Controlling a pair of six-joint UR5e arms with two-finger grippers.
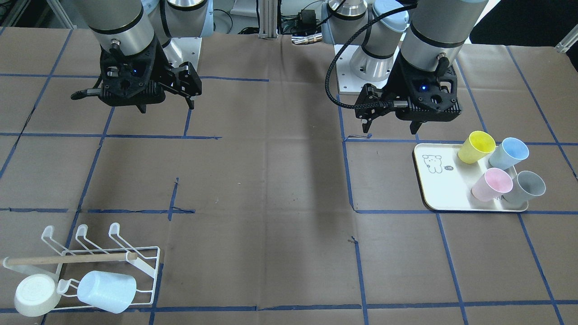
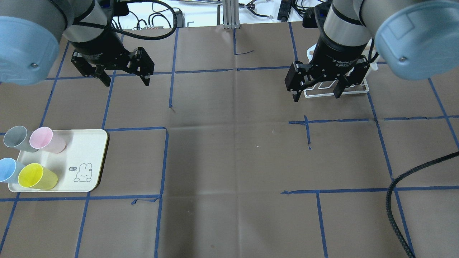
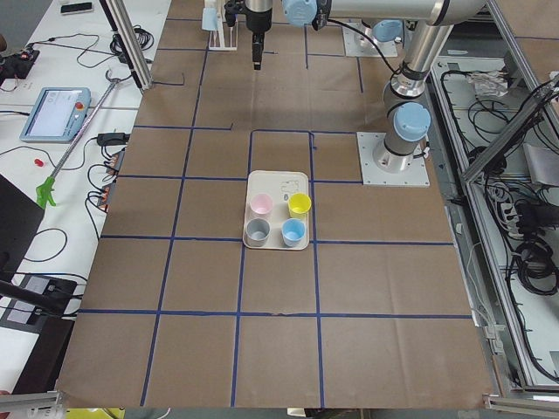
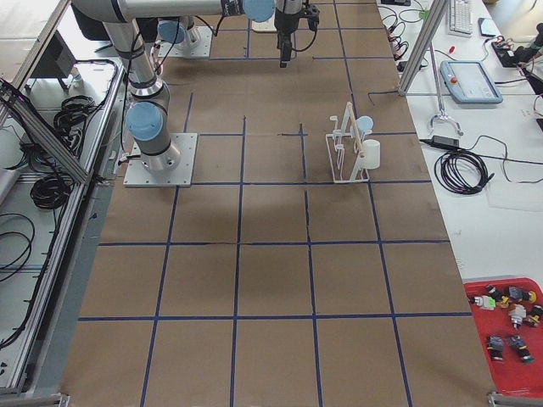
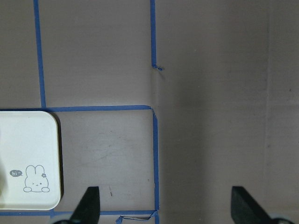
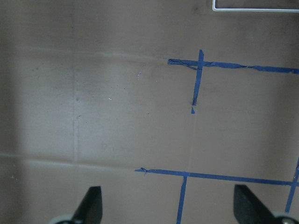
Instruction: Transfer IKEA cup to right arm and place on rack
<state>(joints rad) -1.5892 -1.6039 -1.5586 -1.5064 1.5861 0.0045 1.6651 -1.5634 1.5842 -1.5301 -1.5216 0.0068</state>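
I have two holders on the bench [image 2: 229,150]. The tray [image 2: 89,143] lies in the left half, about midway between the robot's edge and the operators' edge. Four cups stand upright on it in a square. The yellow cup [image 2: 36,176] and blue cup [image 2: 7,170] are on the robot's side, and the pink cup [image 2: 45,140] and grey cup [image 2: 16,138] are on the operators' side. I can't tell which of them is the one to hand over.

The rack [image 1: 67,259] sits in the right half, close to the operators' edge. It carries a pale cup [image 1: 107,291] and a white cup [image 1: 36,295], both tipped on the prongs at the end nearer the operators.

The left gripper [image 2: 126,83] hangs high over the bench with its fingers spread and nothing between them. It is off the tray's inner side, toward the bench's middle, and its wrist camera catches only the tray's bare corner. All four tray cups are well apart from those fingers. The right gripper [image 2: 316,97] hangs high over the right half, its fingers spread too and empty, well apart from the rack and every cup.
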